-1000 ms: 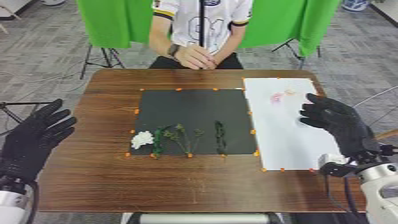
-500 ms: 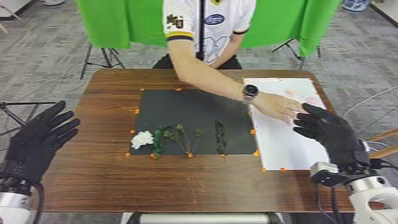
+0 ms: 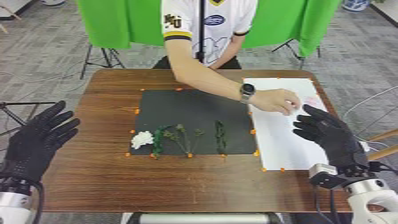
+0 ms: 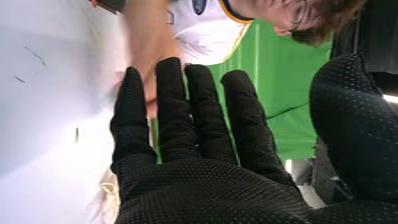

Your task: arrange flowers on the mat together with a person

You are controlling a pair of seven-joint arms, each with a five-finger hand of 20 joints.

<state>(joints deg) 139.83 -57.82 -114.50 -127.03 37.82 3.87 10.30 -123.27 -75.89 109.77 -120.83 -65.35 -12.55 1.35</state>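
I'd watch the person's bare hand [image 3: 274, 100] beside the robot's unclenched, black-gloved right hand [image 3: 336, 132], since one sideways reach could make them bump, while the ruffled white flower [image 3: 142, 140] lies on the flat black mat [image 3: 191, 109].

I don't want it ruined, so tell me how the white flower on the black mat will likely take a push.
The white flower has a ruffled head, so firm pressure would probably crush it. Its rounded outline suggests it might roll slightly. Pushed toward the green sprig beside it, it could nudge that too.
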